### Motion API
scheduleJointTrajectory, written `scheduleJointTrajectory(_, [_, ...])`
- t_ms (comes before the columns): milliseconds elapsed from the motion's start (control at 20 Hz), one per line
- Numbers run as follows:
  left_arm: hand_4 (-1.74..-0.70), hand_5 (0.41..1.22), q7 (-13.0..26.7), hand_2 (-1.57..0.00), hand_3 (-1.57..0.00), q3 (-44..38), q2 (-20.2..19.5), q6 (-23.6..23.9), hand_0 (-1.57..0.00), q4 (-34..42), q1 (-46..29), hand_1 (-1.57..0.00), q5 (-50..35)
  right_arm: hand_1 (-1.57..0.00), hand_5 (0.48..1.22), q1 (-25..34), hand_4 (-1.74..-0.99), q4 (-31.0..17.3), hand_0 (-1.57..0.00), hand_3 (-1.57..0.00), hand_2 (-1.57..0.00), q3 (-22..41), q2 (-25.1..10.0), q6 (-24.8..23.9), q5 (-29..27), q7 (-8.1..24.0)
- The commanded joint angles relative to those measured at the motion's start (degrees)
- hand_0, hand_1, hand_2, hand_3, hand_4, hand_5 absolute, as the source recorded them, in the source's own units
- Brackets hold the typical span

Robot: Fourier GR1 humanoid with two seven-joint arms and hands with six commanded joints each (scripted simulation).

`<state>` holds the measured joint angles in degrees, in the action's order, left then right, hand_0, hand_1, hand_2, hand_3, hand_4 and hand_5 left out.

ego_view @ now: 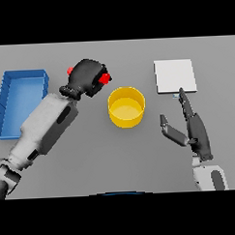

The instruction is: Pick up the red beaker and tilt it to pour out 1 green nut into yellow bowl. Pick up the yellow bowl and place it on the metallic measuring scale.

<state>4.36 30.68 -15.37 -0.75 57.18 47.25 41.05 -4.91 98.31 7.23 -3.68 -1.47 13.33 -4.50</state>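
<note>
Head view shows the left hand (87, 76) wrapped tight around the red beaker (104, 79), held up just left of the yellow bowl (126, 106). Right hand (196, 130) rests with fingers straight, holding nothing, just below the metallic scale (174, 76). A blue bin (20, 100) sits far left on the grey table (92, 159).

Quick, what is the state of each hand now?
Left hand: closed around the red beaker.
Right hand: open, holding nothing.

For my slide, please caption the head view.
Left hand grips red beaker beside yellow bowl; right hand open.
</note>
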Motion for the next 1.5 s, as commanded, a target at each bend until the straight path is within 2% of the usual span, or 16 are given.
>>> scheduleJointTrajectory(0, [-1.74,1.186,-0.9,-1.57,-1.57,1.7,-0.8,-1.3,-1.57,-0.8,1.2,-1.57,1.5,0.0,0.72,0.1,-1.268,-0.1,0.0,0.0,0.0,-0.6,-0.4,0.1,-0.4,-0.2])
scheduleJointTrajectory(50, [-1.74,1.193,-1.3,-1.57,-1.57,3.5,-1.1,-2.7,-1.57,-2.0,3.3,-1.57,3.0,0.0,0.717,0.2,-1.264,-0.7,0.0,0.0,0.0,-0.7,-0.4,0.2,-0.6,-0.5])
scheduleJointTrajectory(100, [-1.69,1.198,-2.1,-1.57,-1.57,5.0,-1.1,-3.8,-1.57,-3.3,4.9,-1.57,4.2,0.0,0.715,-0.3,-1.261,-0.5,0.0,0.0,0.0,-0.4,-0.3,0.1,-0.3,-1.8])
scheduleJointTrajectory(150, [-1.65,1.203,-3.0,-1.57,-1.57,6.7,-1.1,-4.6,-1.57,-5.0,6.9,-1.57,5.8,0.0,0.705,0.2,-1.262,-1.2,0.0,0.0,0.0,-0.5,-0.2,-0.3,0.0,-1.1])
scheduleJointTrajectory(200, [-1.61,1.206,-3.3,-1.57,-1.57,8.6,-1.0,-5.9,-1.57,-5.7,8.4,-1.57,7.3,0.0,0.697,0.0,-1.258,-1.1,0.0,0.0,0.0,-0.6,-0.1,-0.1,-0.5,-1.7])
scheduleJointTrajectory(300, [-1.66,1.212,-3.3,-1.57,-1.57,12.3,-0.7,-9.6,-1.57,-7.4,11.0,-1.57,9.5,0.0,0.679,-0.1,-1.245,-0.5,0.0,0.0,0.0,-0.2,0.6,-0.8,0.2,-1.4])
scheduleJointTrajectory(400, [-1.68,1.215,-5.3,-1.57,-1.57,14.8,-0.7,-12.3,-1.57,-8.1,13.7,-1.57,10.1,0.0,0.663,0.1,-1.225,-0.5,0.0,0.0,0.0,-1.1,0.4,-0.7,-0.9,-0.9])
scheduleJointTrajectory(700, [-1.72,1.219,-5.8,-1.57,-1.57,23.4,0.7,-16.3,-1.57,-11.9,19.0,-1.57,15.2,0.0,0.648,-0.2,-1.193,-1.2,0.0,0.0,0.0,-0.8,0.5,-1.7,0.6,-1.9])
scheduleJointTrajectory(950, [-1.74,1.22,-8.7,-1.57,-1.57,30.4,0.6,-15.6,-1.57,-13.8,22.6,-1.57,19.3,0.0,0.63,0.0,-1.18,-0.8,0.0,0.0,0.0,-0.4,1.1,-2.4,1.2,-1.1])
scheduleJointTrajectory(1100, [-1.73,1.221,-9.1,-1.57,-1.57,35.2,2.0,-13.8,-1.57,-15.9,24.7,-1.57,22.8,0.0,0.626,-0.2,-1.167,-0.5,0.0,0.0,0.0,-0.5,0.8,-2.4,1.5,-0.7])
scheduleJointTrajectory(1450, [-1.73,1.221,-9.9,-1.57,-1.57,42.9,4.3,-13.5,-1.57,-18.1,28.9,-1.57,26.6,0.0,0.634,0.8,-1.161,-1.2,0.0,0.0,0.0,-0.6,0.3,-2.5,2.0,0.0])
